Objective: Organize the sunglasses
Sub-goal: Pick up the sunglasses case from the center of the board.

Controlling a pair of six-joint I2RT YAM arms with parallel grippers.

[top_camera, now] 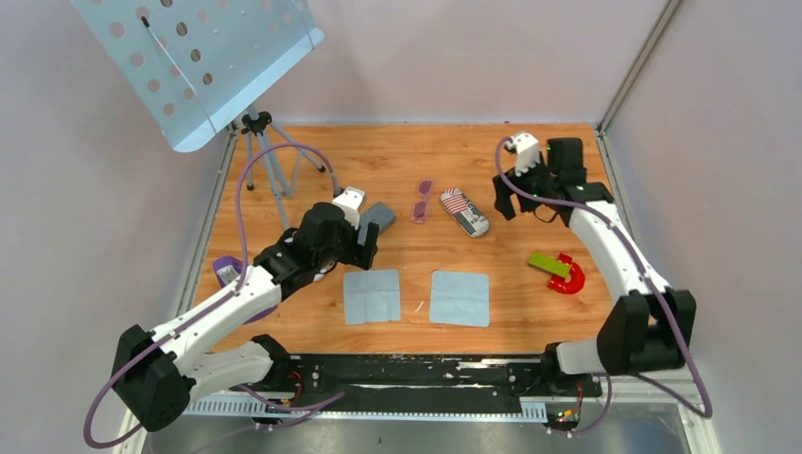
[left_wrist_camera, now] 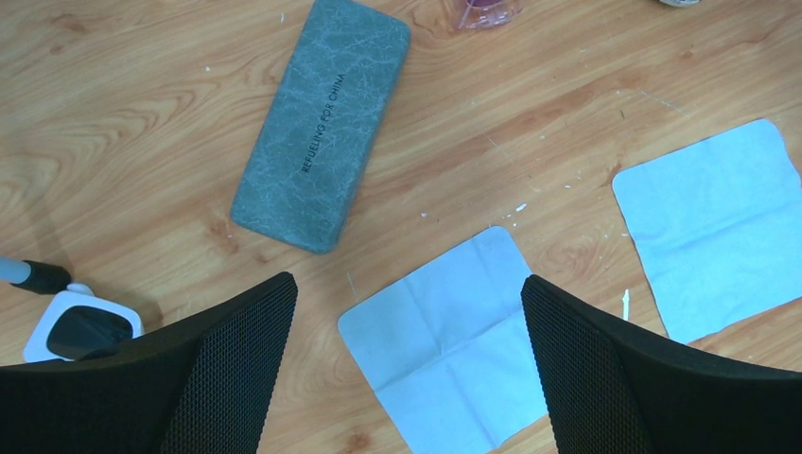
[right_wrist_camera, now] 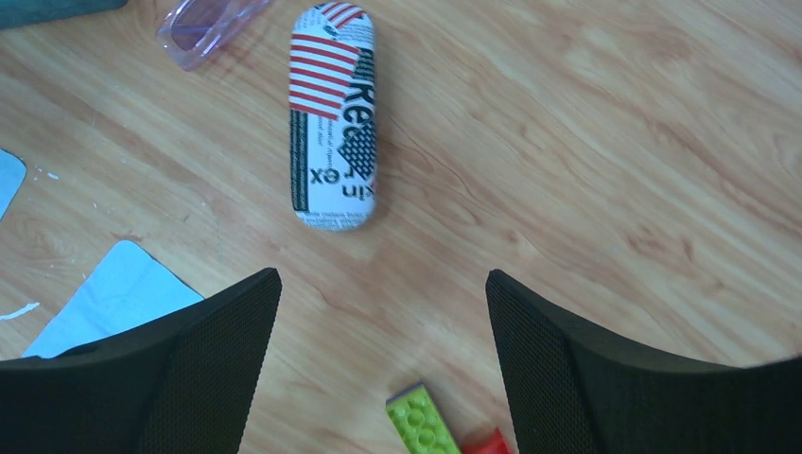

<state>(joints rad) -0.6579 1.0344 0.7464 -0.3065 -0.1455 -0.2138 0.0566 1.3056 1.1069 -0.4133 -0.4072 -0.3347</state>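
Observation:
The sunglasses (top_camera: 422,200) are a small pair with purple-pink lenses, lying mid-table; their edge shows at the top of the left wrist view (left_wrist_camera: 482,11) and the right wrist view (right_wrist_camera: 203,24). A flag-patterned case (top_camera: 464,212) (right_wrist_camera: 333,118) lies just right of them and a grey case (top_camera: 376,219) (left_wrist_camera: 322,123) just left. My left gripper (top_camera: 364,248) (left_wrist_camera: 407,280) hangs open near the grey case, over a cloth, holding nothing. My right gripper (top_camera: 506,203) (right_wrist_camera: 383,274) is open and empty, right of the flag case.
Two light-blue cloths (top_camera: 372,295) (top_camera: 460,298) lie side by side toward the front. A green brick (top_camera: 549,264) on a red piece (top_camera: 570,277) sits at the right. A tripod (top_camera: 265,151) with a perforated panel (top_camera: 199,57) stands back left. A purple-white object (top_camera: 227,271) lies at the left edge.

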